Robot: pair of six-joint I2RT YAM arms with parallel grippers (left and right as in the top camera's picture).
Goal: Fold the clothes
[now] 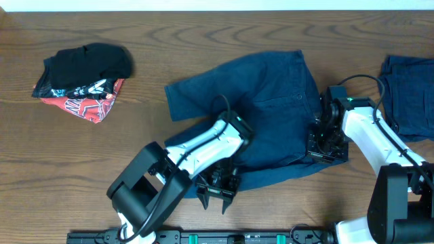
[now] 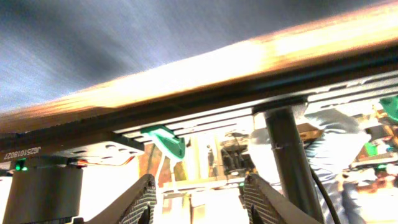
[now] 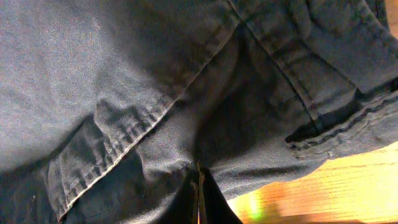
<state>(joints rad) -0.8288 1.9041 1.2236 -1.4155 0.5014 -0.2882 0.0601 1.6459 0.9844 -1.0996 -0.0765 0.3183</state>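
Note:
Dark blue shorts (image 1: 264, 102) lie partly spread in the middle of the wooden table. My right gripper (image 1: 327, 146) is at their right edge, near the waistband. In the right wrist view it (image 3: 199, 198) is shut, pinching a fold of the blue fabric (image 3: 155, 93). My left gripper (image 1: 215, 198) hangs over the shorts' front hem near the table's front edge. In the left wrist view it (image 2: 202, 200) is open and empty, pointing out past the table edge.
A folded pile of black and red clothes (image 1: 83, 78) sits at the back left. Another dark blue garment (image 1: 409, 95) lies at the right edge. Bare wood (image 1: 68, 156) shows at the front left.

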